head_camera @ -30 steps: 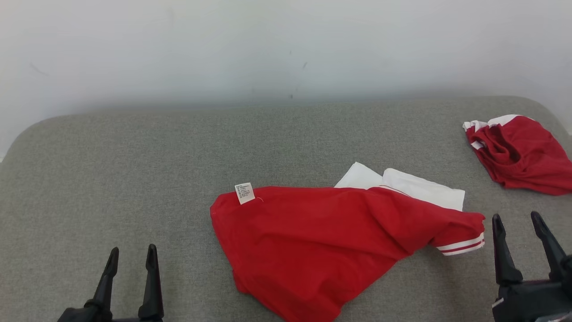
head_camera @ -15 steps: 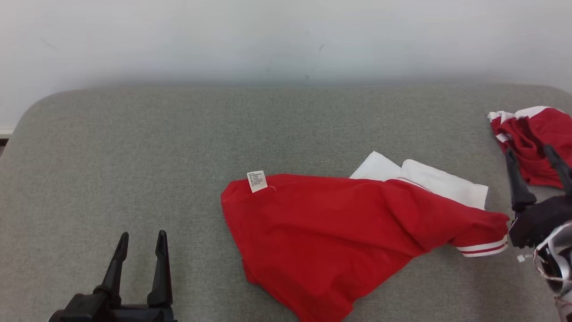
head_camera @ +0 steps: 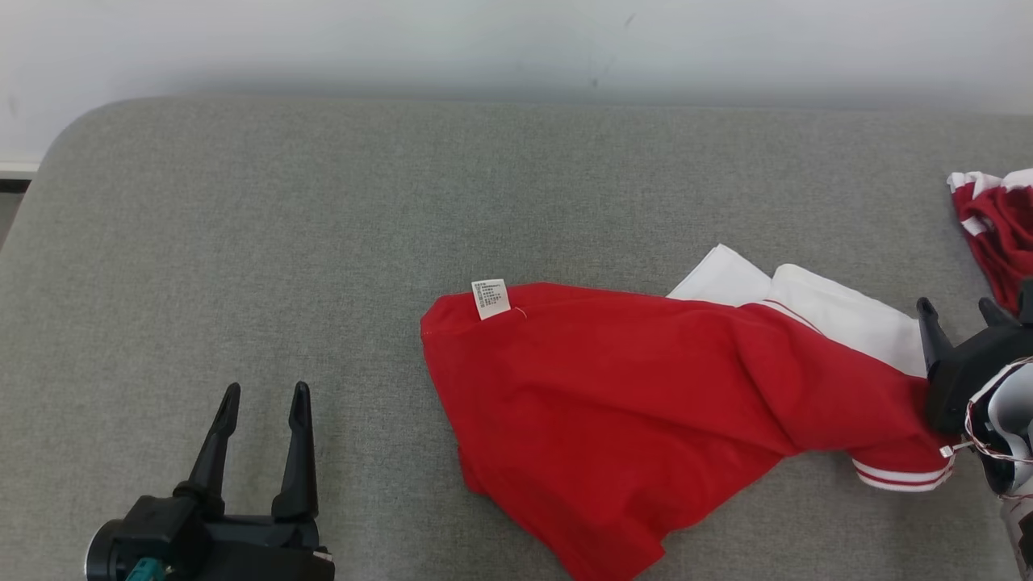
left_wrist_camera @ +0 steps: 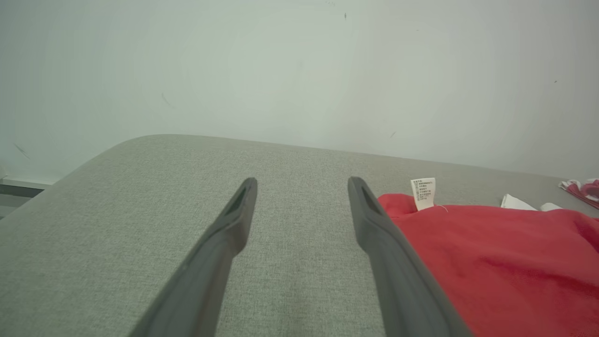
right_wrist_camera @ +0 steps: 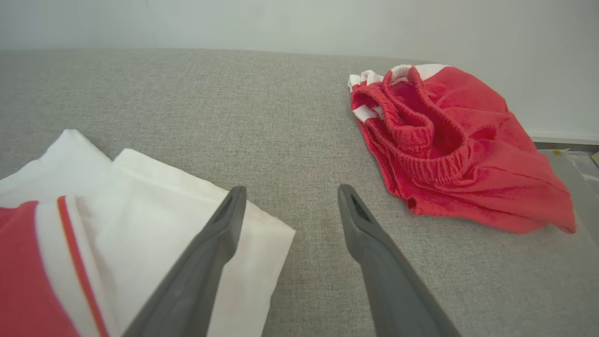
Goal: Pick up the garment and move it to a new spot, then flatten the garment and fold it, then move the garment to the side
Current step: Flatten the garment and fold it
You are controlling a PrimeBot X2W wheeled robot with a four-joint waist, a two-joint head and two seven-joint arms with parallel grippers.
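Left claw [head_camera: 267, 389] and right claw [head_camera: 954, 305] are gaping empty; the white edge of the shirt [head_camera: 613, 403], lying beneath the right one, is probably risking a one-layer pinch.

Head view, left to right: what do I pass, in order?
In order: left hand → red shirt → right hand → red shorts.
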